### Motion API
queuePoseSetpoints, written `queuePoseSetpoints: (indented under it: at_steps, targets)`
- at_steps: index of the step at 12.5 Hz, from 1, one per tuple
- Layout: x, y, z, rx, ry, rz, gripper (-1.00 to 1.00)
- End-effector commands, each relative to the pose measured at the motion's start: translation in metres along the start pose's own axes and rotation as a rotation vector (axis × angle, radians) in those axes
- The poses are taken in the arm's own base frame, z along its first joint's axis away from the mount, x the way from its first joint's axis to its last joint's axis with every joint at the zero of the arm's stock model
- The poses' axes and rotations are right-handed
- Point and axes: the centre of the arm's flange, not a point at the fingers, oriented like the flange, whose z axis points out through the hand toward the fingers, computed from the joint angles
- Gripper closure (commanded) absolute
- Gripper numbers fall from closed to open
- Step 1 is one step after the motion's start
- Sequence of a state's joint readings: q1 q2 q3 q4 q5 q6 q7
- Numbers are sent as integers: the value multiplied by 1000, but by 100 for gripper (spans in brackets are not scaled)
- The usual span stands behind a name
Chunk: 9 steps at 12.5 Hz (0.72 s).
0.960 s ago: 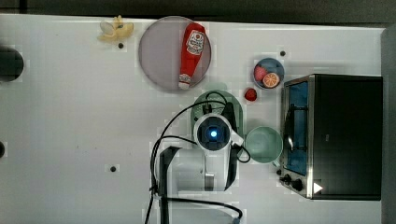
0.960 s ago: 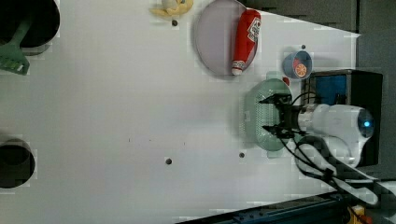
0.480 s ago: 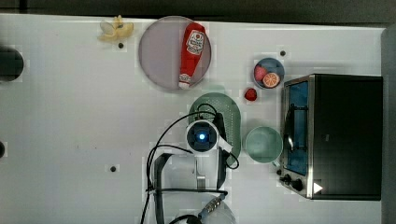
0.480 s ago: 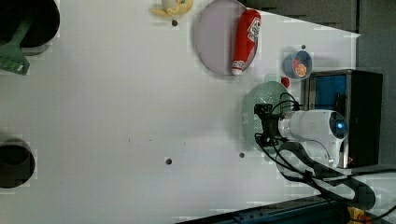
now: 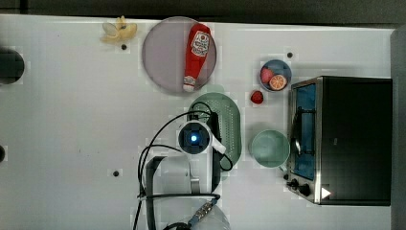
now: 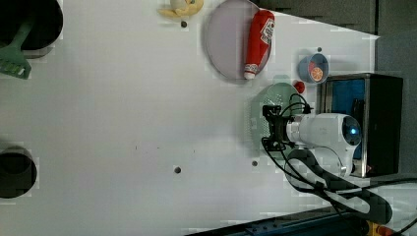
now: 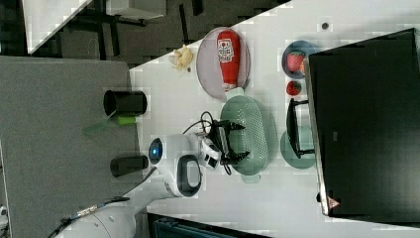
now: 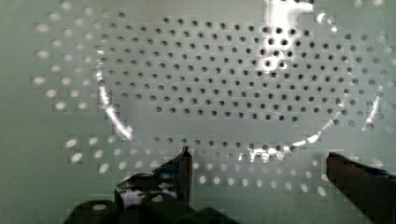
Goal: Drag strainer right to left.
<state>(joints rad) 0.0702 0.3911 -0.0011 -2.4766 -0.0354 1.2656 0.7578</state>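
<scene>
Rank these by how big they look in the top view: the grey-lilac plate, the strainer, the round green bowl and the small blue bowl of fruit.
1. Grey-lilac plate
2. Strainer, partly hidden under the arm, so its place against the plate is unsure
3. Round green bowl
4. Small blue bowl

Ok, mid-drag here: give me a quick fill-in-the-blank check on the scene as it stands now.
1. The gripper hangs over the inside of the strainer with its fingers ____.
2. The red ketchup bottle lies on the grey-lilac ____.
3. In the top view, the plain green bowl sits between the strainer and the ____.
4. The small blue bowl holds a strawberry and a slice of ____.

Missing words: open; plate; oven; orange
</scene>
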Motion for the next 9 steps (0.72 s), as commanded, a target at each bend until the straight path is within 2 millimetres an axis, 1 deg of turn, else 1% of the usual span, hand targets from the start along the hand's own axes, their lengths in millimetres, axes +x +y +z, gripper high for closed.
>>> queuePoseSetpoints:
  at_steps: [1, 3, 6, 9]
  targets:
    - [-34, -5, -18, 41, -7, 62, -100]
    - [-62, -6, -20, 45, -19, 82, -100]
    - [-105, -3, -21, 44, -36, 117, -100]
    - [-137, 2, -22, 43, -46, 90, -100]
